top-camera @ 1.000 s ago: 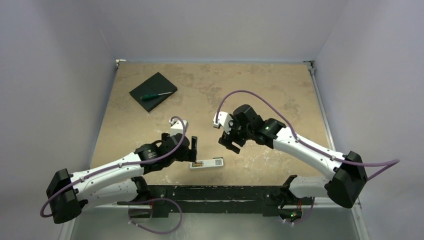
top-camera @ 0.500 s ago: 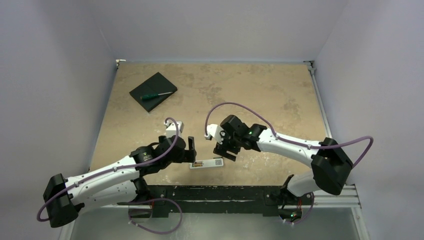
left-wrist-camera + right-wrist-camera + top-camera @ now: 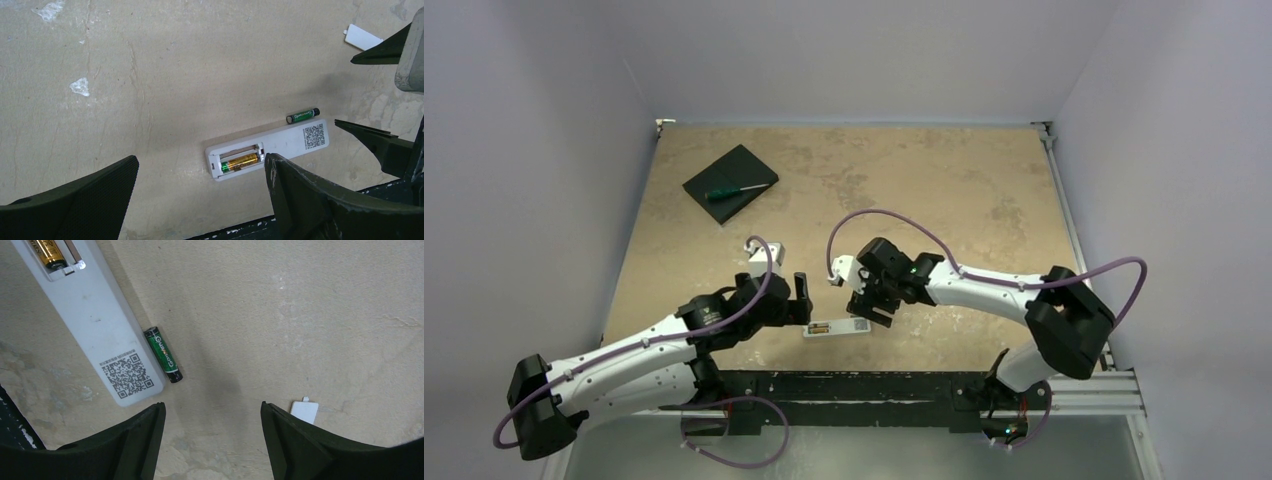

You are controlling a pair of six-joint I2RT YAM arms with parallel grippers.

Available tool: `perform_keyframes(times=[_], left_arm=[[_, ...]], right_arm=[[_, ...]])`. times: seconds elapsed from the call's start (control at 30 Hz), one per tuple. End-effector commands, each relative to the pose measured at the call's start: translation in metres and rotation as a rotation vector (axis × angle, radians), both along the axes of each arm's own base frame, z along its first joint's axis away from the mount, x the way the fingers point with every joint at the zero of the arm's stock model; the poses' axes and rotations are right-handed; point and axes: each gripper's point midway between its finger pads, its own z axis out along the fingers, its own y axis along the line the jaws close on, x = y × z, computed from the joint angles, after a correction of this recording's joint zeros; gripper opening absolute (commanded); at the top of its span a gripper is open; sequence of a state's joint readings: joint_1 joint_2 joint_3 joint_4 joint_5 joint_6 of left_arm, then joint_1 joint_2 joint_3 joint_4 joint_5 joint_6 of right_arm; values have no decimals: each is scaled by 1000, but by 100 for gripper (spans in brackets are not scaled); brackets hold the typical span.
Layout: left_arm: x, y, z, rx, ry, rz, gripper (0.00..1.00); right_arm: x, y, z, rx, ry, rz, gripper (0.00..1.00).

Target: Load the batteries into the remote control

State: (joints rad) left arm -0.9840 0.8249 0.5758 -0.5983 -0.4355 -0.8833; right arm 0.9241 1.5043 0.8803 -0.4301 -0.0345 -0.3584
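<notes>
Top external view: the remote control (image 3: 836,326) lies low in the middle of the frame, near the front edge of the table (image 3: 944,180), with its open battery bay facing up. The left gripper (image 3: 802,300) hangs just to its left, fingers spread wide with nothing between them. The right gripper (image 3: 869,308) stands over the remote's right end, its fingers also apart and empty. In the upper left of the frame, well apart from all this, a black pad (image 3: 730,182) sits on the table with a green-handled screwdriver (image 3: 736,190) lying across it.

From the left wrist camera, the remote runs across the lower right of the frame, its battery bay uncovered at the left end. A seated battery (image 3: 241,161) fills the nearer slot, gold end toward the middle of the remote, and the slot beside it shows bare white plastic. The loose battery (image 3: 303,115) lies on the table just beside the remote's far long edge, level with the QR label (image 3: 314,136). I cannot tell whether it touches the casing. A small white cover piece (image 3: 365,37) lies in the upper right corner.

From the right wrist camera, the loose battery sits left of centre, along the remote's edge, above the gap between the open fingers. The cover piece lies at the lower right.
</notes>
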Motion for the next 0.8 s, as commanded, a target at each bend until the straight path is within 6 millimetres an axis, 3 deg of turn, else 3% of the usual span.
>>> perform_keyframes(times=[0.0,0.3,0.77], left_arm=[[3,3,7,-19,-19,35,97],[4,4,7,-16,-22,37,97],[4,4,8,-16,-26,34,97]], right_arm=[[1,12,-1,22,-19,-2,78],[-7,23,-11,7,-7,23,78],[-14,45,-11,35,-5,58,74]])
